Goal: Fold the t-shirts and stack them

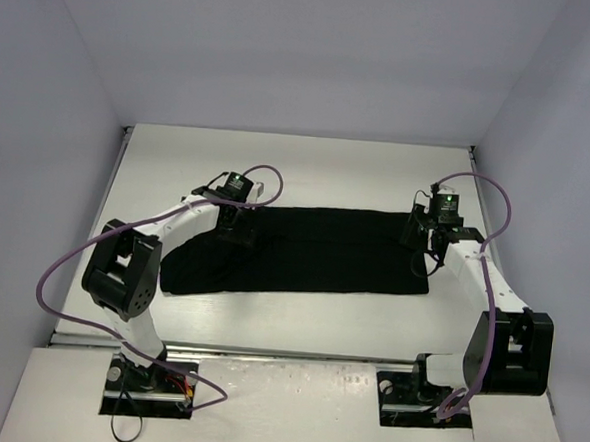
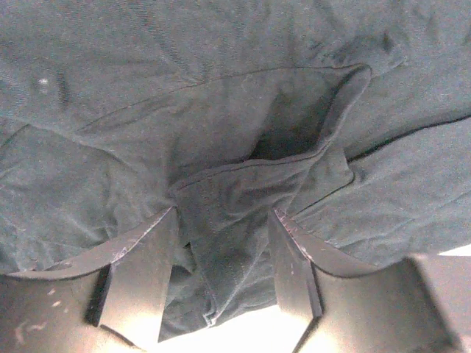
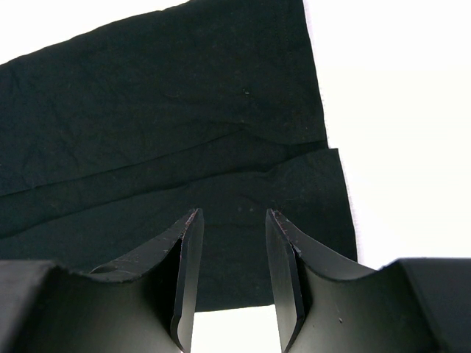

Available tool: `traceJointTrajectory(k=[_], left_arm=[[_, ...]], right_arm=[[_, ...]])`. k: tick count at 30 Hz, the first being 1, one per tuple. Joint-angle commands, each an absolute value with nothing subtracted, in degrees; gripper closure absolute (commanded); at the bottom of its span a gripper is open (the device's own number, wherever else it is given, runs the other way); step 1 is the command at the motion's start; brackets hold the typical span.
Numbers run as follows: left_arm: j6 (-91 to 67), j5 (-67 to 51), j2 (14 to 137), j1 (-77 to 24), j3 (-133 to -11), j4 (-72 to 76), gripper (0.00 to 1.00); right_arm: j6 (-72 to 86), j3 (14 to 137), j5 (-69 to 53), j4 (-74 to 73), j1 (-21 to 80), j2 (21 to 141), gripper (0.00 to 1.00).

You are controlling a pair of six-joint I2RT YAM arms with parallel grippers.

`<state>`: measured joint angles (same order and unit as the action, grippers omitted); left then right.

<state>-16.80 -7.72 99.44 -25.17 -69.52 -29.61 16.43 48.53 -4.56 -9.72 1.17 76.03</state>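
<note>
where t-shirt (image 2: 221, 110) bunches, left end effector (image 2: 223, 218) straddles it.

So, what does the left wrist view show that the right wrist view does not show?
Only the left wrist view: the t-shirt bunched into a rumpled fold between the fingers of the open left hand. Only the right wrist view: the shirt's flat, layered edge with bare white table beside it, below the open right hand. Both: black cloth and parted fingers.
</note>
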Motion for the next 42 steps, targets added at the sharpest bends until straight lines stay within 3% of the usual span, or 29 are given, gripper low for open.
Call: traceJointTrajectory(k=[1,7,15,19,32,42], left_arm=[[-18.2,-8.2,94.7,-25.6,-69.5,-29.3,0.60],[-20.0,-10.4,93.3,-28.7,-68.4,-29.3,0.69],[-21.1,-10.5,89.0,-31.2,-67.9,-30.0,0.69],[-18.1,-5.2,87.5,-30.5,-71.1,-32.7,0.61],[-21.4,-1.8,97.0,-8.2,-77.2,-33.0,0.55],[-22.2,-3.2,106.3,-2.5,-82.8,-32.8,0.59]], right_arm=[[16.4,48.7,-4.4,-8.6,1.3,74.5,0.63],[16.4,48.7,-4.2,-8.6,1.4,74.8,0.63],[16.3,49.0,-4.5,-8.6,1.4,75.2,0.63],[15.7,50.5,-4.8,-8.7,2.4,75.6,0.62],[16.0,63.8,-1.1,-8.2,2.6,90.4,0.62],[15.7,66.7,-1.0,-7.3,1.0,95.4,0.62]])
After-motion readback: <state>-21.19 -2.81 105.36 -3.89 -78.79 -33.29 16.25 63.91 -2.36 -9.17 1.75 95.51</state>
